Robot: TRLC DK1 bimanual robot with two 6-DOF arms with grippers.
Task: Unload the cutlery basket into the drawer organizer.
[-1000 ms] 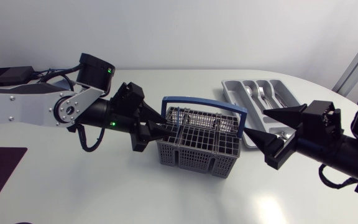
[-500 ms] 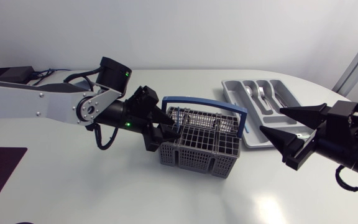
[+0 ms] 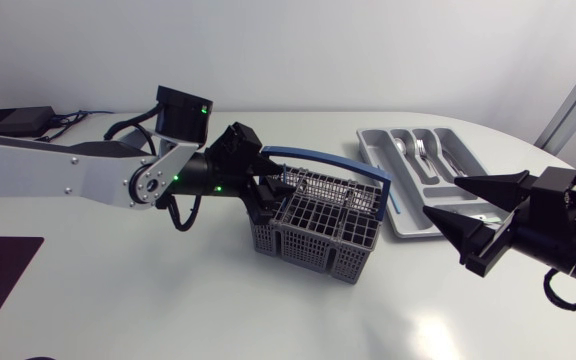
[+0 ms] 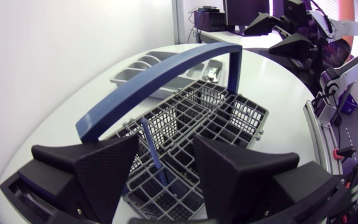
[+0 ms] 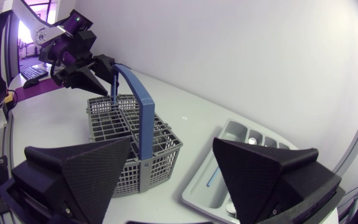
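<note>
Left gripper [image 4: 165,149]: fingers apart, tips lowered over the left end of the cutlery basket [image 3: 313,252], straddling an upright blue-handled utensil [image 4: 151,149]. Touching the basket, not clamped.

Basket sits mid-table, its blue carry handle [image 3: 320,160] arching overhead. Drawer organizer [image 3: 368,152] lies toward the table's far right edge, with silver cutlery [image 3: 420,150] in it.

Right gripper [image 3: 444,198] hovers at the organizer's near end, fingers spread, holding nothing.

Judgement: centre the utensil between the fingers, close high on it and lift straight up. That should clear the grid and the arch; otherwise the basket may drag or tip.
</note>
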